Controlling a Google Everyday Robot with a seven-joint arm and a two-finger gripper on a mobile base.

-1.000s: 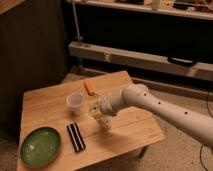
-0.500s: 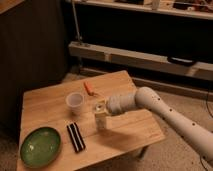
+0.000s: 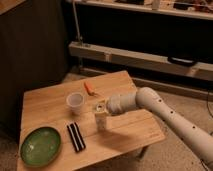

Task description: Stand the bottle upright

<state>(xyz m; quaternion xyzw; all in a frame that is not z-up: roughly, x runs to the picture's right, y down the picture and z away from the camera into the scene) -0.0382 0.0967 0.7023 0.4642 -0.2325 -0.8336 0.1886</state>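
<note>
Whitish-cream plastic bottle (image 3: 101, 119), boxy, narrower at the top, upright on the pale wooden table (image 3: 45, 102), near the middle. Just left and behind: translucent cup (image 3: 75, 101); behind: small orange object (image 3: 90, 88). In front-left: flat black striped bar (image 3: 76, 136), and a green plate (image 3: 40, 146) by the near corner. White arm (image 3: 165, 112) reaching in from the right, roughly level; gripper (image 3: 101, 106) at the bottle's top, grip not discernible.

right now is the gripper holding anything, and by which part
The gripper is at the top of the upright bottle on the table; an actual hold cannot be told.
</note>
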